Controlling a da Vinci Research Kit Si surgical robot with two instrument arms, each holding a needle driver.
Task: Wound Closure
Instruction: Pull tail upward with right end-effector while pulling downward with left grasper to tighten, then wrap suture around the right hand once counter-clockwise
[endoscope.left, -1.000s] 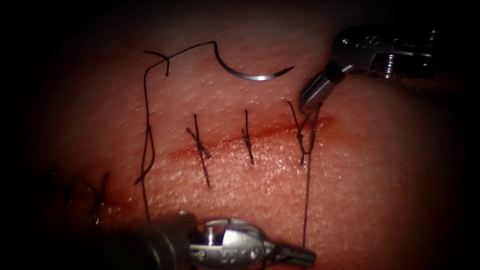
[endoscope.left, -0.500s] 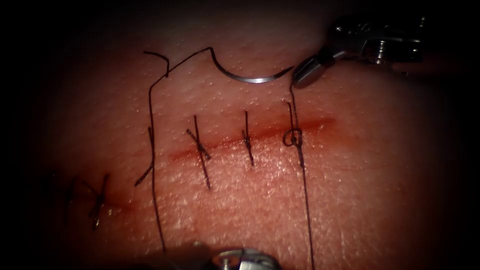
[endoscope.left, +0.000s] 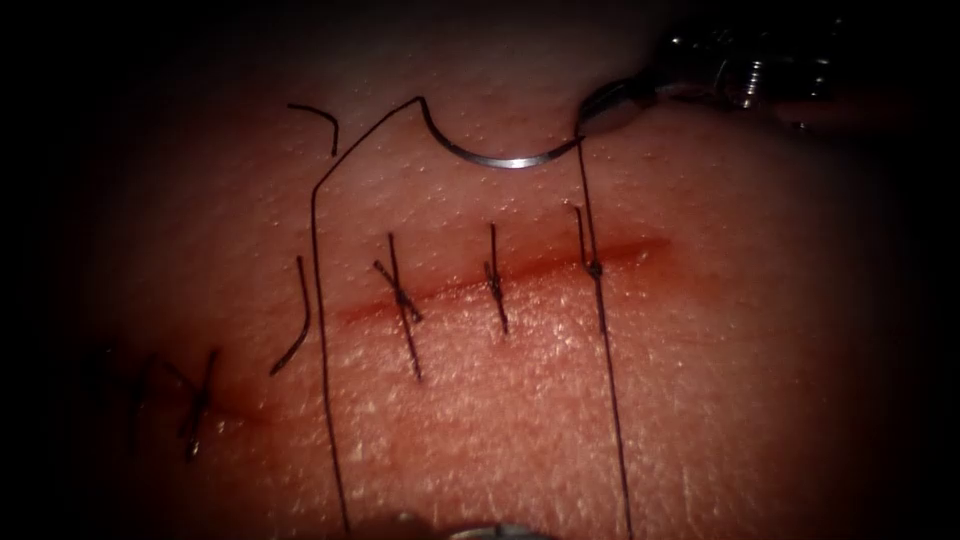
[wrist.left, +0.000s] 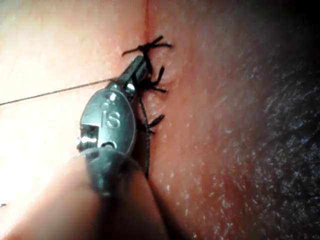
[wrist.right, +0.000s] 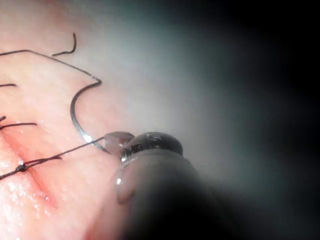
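The loop has cinched to a tight knot (endoscope.left: 594, 268) on the cut (endoscope.left: 520, 265) as the right tool (endoscope.left: 603, 108) and left tool (wrist.left: 135, 75), jaws clamped on thread (endoscope.left: 603, 340), pull apart, needle (endoscope.left: 500, 158) lying free above the cut — even, opposed tension seats it best.

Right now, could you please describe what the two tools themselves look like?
Both are shiny silver metal. The left arm's tool has a rounded wrist housing stamped with characters resembling "IS", narrowing to slim dark jaws. The right arm's tool has short, rounded, polished jaws and a screw-studded wrist.
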